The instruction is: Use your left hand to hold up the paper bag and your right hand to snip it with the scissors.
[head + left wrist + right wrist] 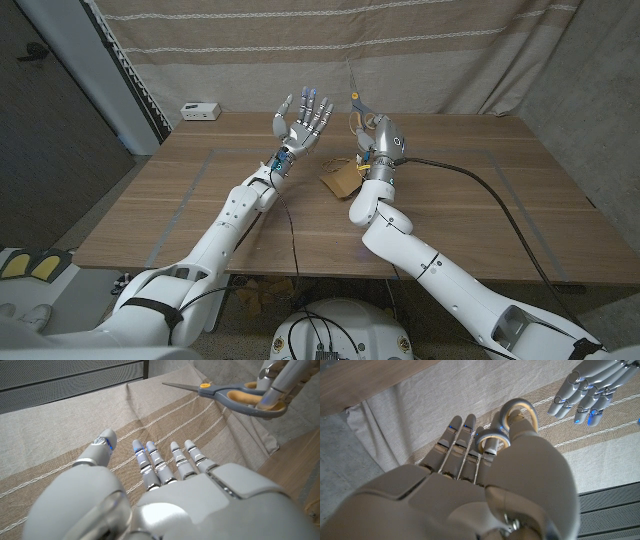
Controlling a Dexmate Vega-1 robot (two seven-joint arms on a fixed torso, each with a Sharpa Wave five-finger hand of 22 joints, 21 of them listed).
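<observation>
Currently left hand (303,120) is raised, fingers spread, empty; right hand (378,135) grips scissors (235,395). Lower left toward paper bag (340,180) at its 5 o'clock, grip top edge.

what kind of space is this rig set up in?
Probably a lab or test bay, not a home. A draped cloth backdrop hangs behind the wooden table, a black cable trails across the tabletop, and a small white device sits at the table's far left corner.
</observation>
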